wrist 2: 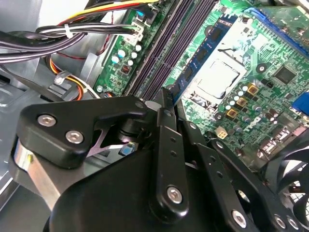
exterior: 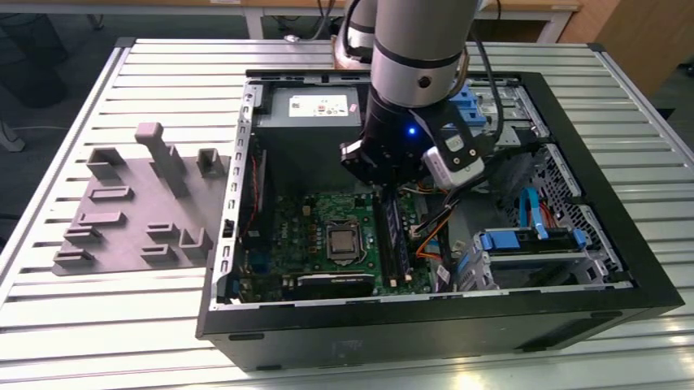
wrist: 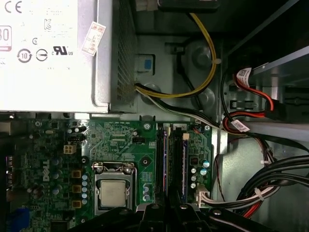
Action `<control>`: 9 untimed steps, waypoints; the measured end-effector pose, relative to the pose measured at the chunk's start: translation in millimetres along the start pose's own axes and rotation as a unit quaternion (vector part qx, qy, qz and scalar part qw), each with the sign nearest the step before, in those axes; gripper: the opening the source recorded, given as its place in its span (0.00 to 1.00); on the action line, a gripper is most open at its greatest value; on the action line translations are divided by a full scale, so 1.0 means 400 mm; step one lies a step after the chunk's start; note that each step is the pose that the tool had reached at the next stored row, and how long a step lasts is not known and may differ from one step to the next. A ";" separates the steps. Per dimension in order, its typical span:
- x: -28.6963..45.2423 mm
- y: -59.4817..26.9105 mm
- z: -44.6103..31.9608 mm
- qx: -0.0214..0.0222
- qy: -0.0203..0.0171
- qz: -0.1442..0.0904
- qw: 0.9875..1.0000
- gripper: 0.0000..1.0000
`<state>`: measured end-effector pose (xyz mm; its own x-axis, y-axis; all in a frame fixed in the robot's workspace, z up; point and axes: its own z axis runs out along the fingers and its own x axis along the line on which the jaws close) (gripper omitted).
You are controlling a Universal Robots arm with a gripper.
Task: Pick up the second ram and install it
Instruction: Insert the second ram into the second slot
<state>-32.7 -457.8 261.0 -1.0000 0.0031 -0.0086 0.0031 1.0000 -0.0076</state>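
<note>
end effector (exterior: 382, 180) is positioned low inside the open pc case (exterior: 607, 244), directly over the memory slots (exterior: 392, 236) on the motherboard (exterior: 292, 231), just right of the cpu socket (exterior: 344, 241) in the exterior view. in the second wrist view the black fingers (wrist 2: 166, 104) are seen drawn close together, with a thin dark edge between their tips that looks like the second ram (wrist 2: 170, 96), held upright over the slot rails (wrist 2: 164, 53); whether the stick is already seated cannot be told. in the first wrist view one stick (wrist: 185, 162) with a blue label strip is seen standing in a slot beside the cpu socket (wrist: 113, 192), the end effector tips (wrist: 166, 209) being just at the near end of the slots. the power supply (exterior: 314, 110) sits at the far side of the case, a drive cage (exterior: 531, 244) with blue tabs at the exterior view's right. a grey fixture plate (exterior: 136, 211) lies on the slatted table (exterior: 130, 73), right beside the case at the exterior view's left.
</note>
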 end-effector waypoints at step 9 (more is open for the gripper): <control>-0.002 -0.004 0.034 0.000 0.000 0.000 1.000 0.14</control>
<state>-31.9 -459.5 247.3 -1.0000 0.0036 -0.0084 0.0036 1.0000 -0.0075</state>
